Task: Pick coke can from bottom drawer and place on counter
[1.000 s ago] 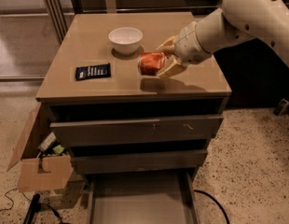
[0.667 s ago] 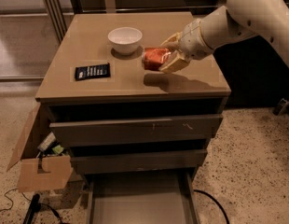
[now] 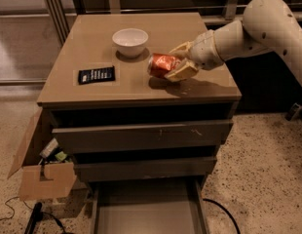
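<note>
The coke can [image 3: 160, 65], red-orange and lying sideways, is held in my gripper [image 3: 179, 62] just above the counter [image 3: 92, 91], right of its middle. The gripper's pale fingers are shut on the can, one above and one below it. A shadow lies on the counter under the can. The bottom drawer [image 3: 146, 213] is pulled open below, and its grey floor shows nothing in it.
A white bowl [image 3: 130, 41] stands on the counter behind and left of the can. A flat black packet [image 3: 96, 74] lies at the counter's left. An open cardboard box [image 3: 41, 172] sits on the floor left of the cabinet. Cables lie on the floor.
The gripper with the can has shifted slightly right and lowered a little over the counter. Nothing else has moved.
</note>
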Robot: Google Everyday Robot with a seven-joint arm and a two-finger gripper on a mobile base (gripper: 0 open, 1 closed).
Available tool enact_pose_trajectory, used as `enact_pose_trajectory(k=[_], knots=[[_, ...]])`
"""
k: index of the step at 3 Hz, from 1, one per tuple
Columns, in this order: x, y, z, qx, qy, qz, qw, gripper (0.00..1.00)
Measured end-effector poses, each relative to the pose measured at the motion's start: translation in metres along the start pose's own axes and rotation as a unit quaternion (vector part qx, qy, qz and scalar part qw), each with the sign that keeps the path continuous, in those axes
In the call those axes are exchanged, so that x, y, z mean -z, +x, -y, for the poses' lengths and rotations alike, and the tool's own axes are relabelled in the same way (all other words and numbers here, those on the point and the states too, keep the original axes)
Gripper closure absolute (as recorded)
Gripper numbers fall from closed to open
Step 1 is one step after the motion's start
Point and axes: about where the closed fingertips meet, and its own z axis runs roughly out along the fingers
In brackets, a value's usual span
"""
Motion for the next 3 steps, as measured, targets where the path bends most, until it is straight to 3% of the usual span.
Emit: enact_pose_trajectory(k=[1, 3], knots=[[-0.0007, 0.0007, -0.0005, -0.004, -0.002, 0.005, 1.0000, 0.85], [-0.0007, 0.0007, -0.0005, -0.004, -0.002, 0.005, 1.0000, 0.40]])
